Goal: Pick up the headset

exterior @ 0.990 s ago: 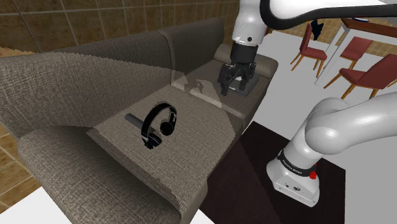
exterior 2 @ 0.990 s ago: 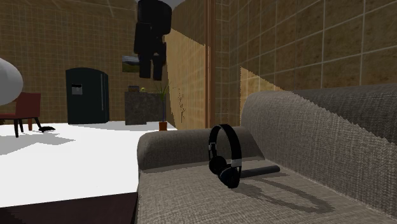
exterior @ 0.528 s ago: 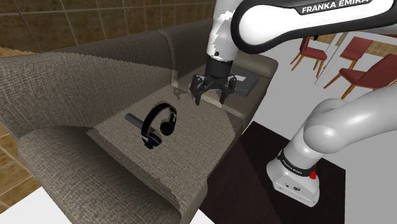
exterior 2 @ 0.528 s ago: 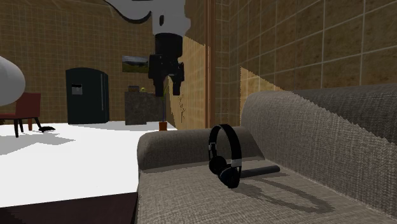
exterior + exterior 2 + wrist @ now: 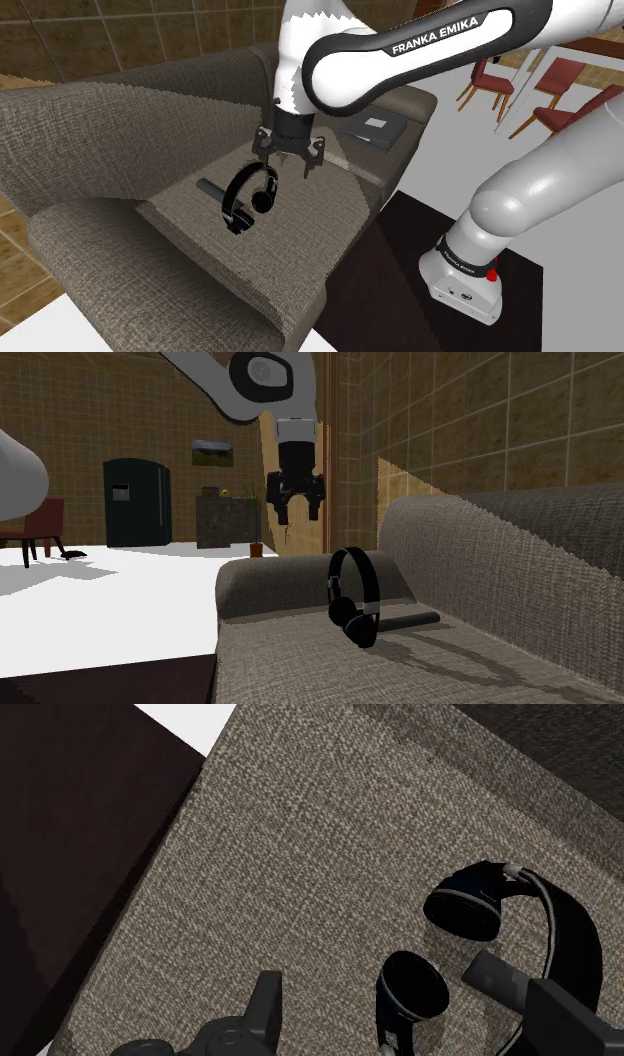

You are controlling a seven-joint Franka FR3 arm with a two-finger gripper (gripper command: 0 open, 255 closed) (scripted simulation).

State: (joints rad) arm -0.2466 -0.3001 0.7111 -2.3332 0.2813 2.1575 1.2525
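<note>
Living-room scene, brown tiled wall (image 5: 100,40) behind a grey-brown fabric sofa (image 5: 300,215). Black headset (image 5: 262,198) sits mid-seat on the sofa, nearer the backrest than the front edge, resting on its ear cups with the band arched up. Slim dark bar (image 5: 209,187) lies flat on the seat on the backrest side of it, one end running in at the headset; can't tell if they touch. Gripper (image 5: 288,158) hangs over the seat just beside the headset, toward the far armrest, pointing down with fingers spread wide and nothing between them in contact. From the wrist view one ear cup (image 5: 462,909) sits ahead of the gap, the other nearer the fingers, seat fabric around both. Second exterior view puts the gripper clearly above the headset, apart from it. Flat dark item (image 5: 372,124) on the far seat cushion. Dark rug (image 5: 400,265) along the sofa's front edge, robot stand (image 5: 460,285) on it. Red chairs (image 5: 560,95) on the white floor beyond.
</note>
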